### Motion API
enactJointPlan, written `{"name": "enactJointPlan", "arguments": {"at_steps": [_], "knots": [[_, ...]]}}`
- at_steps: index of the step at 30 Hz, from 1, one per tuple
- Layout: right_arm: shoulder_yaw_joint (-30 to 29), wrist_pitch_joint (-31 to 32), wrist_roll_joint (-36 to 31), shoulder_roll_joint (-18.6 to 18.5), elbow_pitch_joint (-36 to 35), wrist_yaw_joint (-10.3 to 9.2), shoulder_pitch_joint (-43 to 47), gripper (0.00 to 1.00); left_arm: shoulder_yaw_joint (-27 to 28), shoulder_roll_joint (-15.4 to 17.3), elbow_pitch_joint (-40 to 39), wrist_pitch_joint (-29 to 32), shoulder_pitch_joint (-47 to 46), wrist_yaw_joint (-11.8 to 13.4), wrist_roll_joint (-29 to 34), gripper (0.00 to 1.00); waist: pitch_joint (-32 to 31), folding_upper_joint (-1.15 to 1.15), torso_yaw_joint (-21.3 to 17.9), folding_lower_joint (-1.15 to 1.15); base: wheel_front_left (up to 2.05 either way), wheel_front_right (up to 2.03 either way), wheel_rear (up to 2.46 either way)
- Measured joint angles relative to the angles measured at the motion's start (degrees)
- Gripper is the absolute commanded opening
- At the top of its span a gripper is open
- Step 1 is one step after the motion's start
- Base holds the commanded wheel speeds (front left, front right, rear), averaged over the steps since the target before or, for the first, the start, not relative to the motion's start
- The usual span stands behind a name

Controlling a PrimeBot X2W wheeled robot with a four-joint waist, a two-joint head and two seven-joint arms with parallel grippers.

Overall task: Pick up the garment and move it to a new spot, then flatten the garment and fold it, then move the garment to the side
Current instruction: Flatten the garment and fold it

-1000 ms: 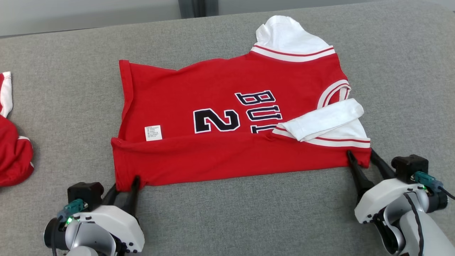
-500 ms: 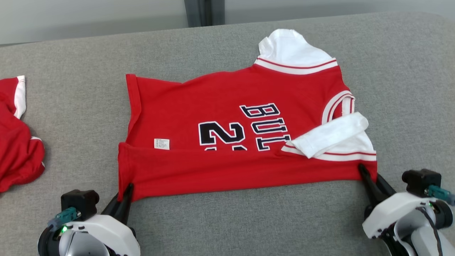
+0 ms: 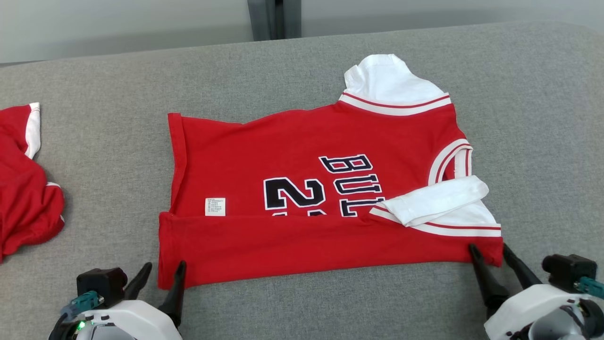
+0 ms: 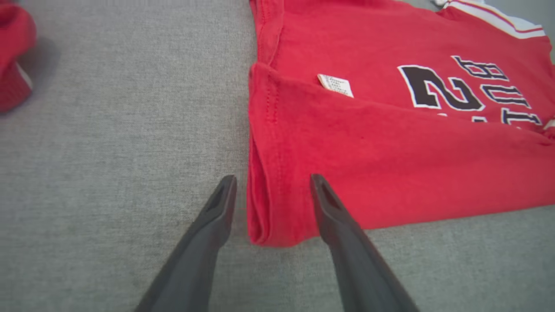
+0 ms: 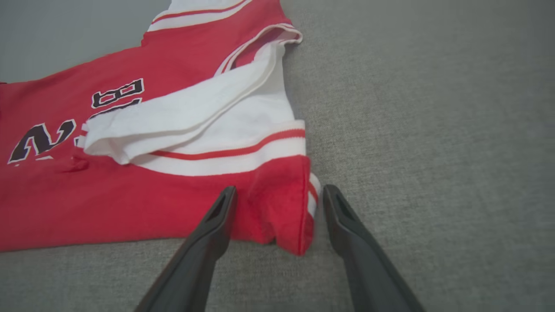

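Observation:
The garment (image 3: 306, 141) is a red jersey with white sleeves and dark lettering, lying flat on the grey surface with its near edge folded up over the front. My left gripper (image 3: 163, 268) stands open, and the garment's near left corner (image 4: 264, 216) lies loose between its fingers. My right gripper (image 3: 490, 250) is also open, straddling the near right corner (image 5: 286, 216) without pinching it. One white sleeve (image 5: 182, 112) lies folded across the chest. The other white sleeve (image 3: 387, 78) sticks out at the far side.
Another red and white garment (image 3: 23, 203) lies bunched at the left edge, also seen in the left wrist view (image 4: 13, 65). The grey padded surface (image 3: 542, 141) stretches bare to the right. A dark post (image 3: 273, 19) stands behind its far edge.
Half a second ago both grippers were pinched on the near corners; now both have opened and let go. The folded near edge rests on the jersey. The camera view has shifted.

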Motion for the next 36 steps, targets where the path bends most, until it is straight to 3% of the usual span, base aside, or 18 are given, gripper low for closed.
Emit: {"name": "enactJointPlan", "arguments": {"at_steps": [12, 24, 36], "knots": [[-11.8, -3.6, -2.9, 1.7, -11.7, -0.01, 0.8, 1.00, 3.5, -0.3, -6.3, -9.4, -2.0, 3.4, 3.9, 1.00, -2.1, 0.00, -0.4, 0.00, 0.00, 0.00, 0.00], [-9.4, 0.6, -11.3, 4.5, -22.3, -0.01, -1.1, 1.00, 3.2, 0.8, -10.1, -11.2, -4.6, 6.8, 9.5, 1.00, -4.8, 0.00, -0.6, 0.00, 0.00, 0.00, 0.00], [-8.0, 2.7, -12.3, 6.0, -25.7, -0.02, 2.1, 1.00, 2.4, 0.8, -10.8, -10.1, -4.1, 6.9, 9.1, 1.00, -5.7, 0.00, -0.6, 0.00, 0.00, 0.00, 0.00]]}}
